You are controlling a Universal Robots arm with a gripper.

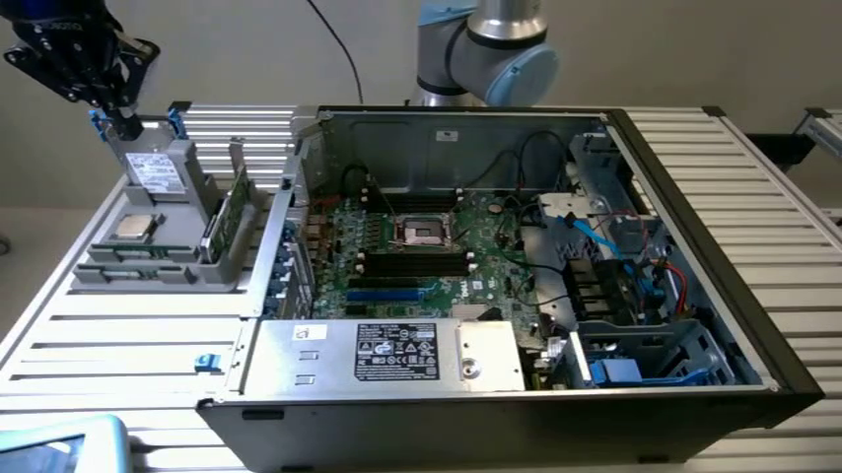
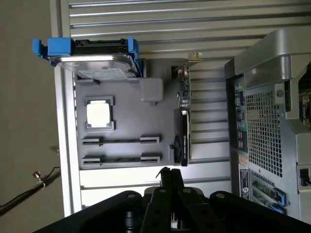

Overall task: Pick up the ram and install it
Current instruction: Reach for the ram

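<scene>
The fingers [image 2: 176, 180] are pressed together, gripping nothing — they hang in the exterior view's upper left, above the grey holder [image 1: 158, 273]. The ram [image 1: 132, 252] stands on edge in the holder's near slot, long axis running across the frame, green face showing; the wrist view catches the ram [image 2: 121, 159] edge-on — a thin dark line.
</scene>
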